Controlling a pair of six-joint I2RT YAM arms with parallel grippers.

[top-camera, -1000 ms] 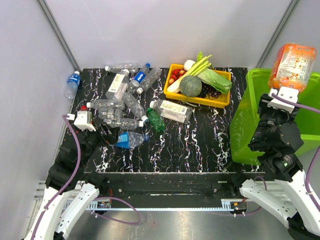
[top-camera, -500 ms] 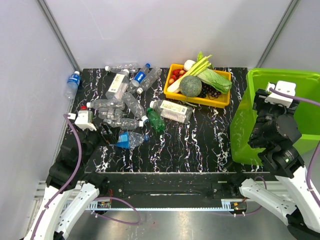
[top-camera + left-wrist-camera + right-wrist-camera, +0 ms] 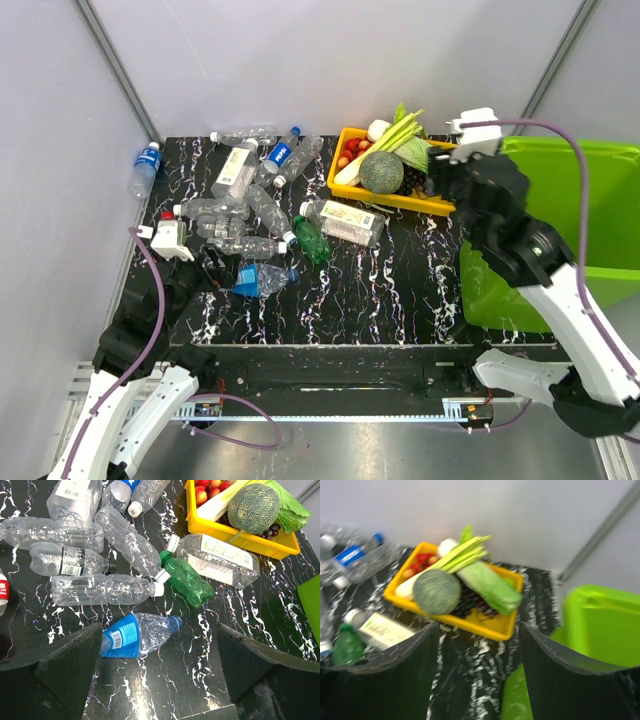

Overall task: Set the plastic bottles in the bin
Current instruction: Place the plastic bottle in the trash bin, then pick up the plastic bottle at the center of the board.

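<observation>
Several plastic bottles lie on the left half of the black marbled table. Among them are a clear pile, a green bottle and a large clear one with a white label. A crushed blue-labelled bottle lies just ahead of my left gripper, which hangs open and empty above the tabletop. The lime-green bin stands at the right edge. My right gripper is open with nothing between its fingers. It hovers between the bin's left wall and the tray.
A yellow tray with a melon, greens, grapes and small red fruit sits at the back, right under the right arm. One blue-capped bottle leans against the left wall beyond the table's edge. Grey walls close in the left and back.
The right gripper held an orange bottle above the bin, then let it go and opened. The arm has since swung left over the table toward the tray. The left arm is still.
</observation>
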